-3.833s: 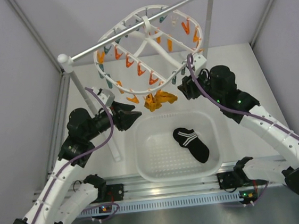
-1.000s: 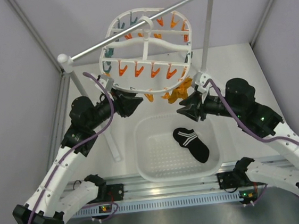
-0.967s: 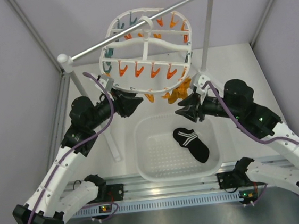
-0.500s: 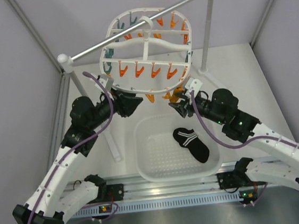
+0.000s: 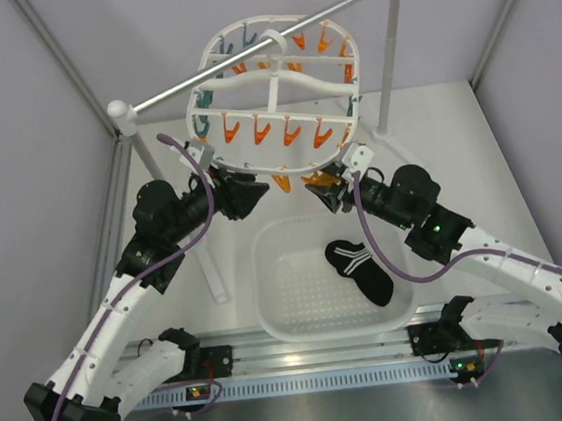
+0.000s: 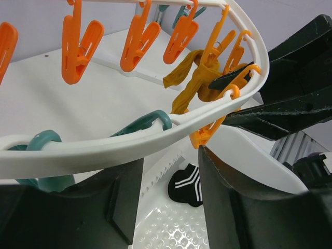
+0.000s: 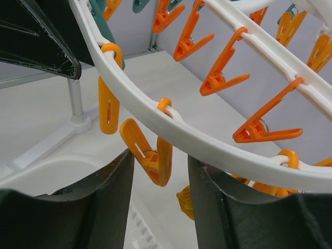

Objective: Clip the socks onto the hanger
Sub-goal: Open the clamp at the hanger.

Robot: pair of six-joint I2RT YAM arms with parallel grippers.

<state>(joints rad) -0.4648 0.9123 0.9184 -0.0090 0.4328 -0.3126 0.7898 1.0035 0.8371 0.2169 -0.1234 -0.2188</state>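
The white oval hanger (image 5: 270,89) hangs from the rod, with orange and teal clothespins around its rim. A mustard sock (image 5: 324,177) is clipped at its near edge; it also shows in the left wrist view (image 6: 196,83). A black striped sock (image 5: 360,271) lies in the basket and shows in the left wrist view (image 6: 187,184). My left gripper (image 5: 251,195) is open just under the hanger rim (image 6: 129,140), empty. My right gripper (image 5: 321,192) is open, its fingers either side of a dangling orange clothespin (image 7: 155,155) below the rim (image 7: 207,140).
The white perforated basket (image 5: 271,307) sits between the arms. The silver rod (image 5: 245,58) rests on two white posts; the left post (image 5: 206,264) stands beside the left arm. Grey walls close in both sides.
My right gripper has moved left and up toward the hanger's near rim and now straddles an orange clothespin. The left arm has moved slightly and risen a little, and the hanger has tilted to a new pose.
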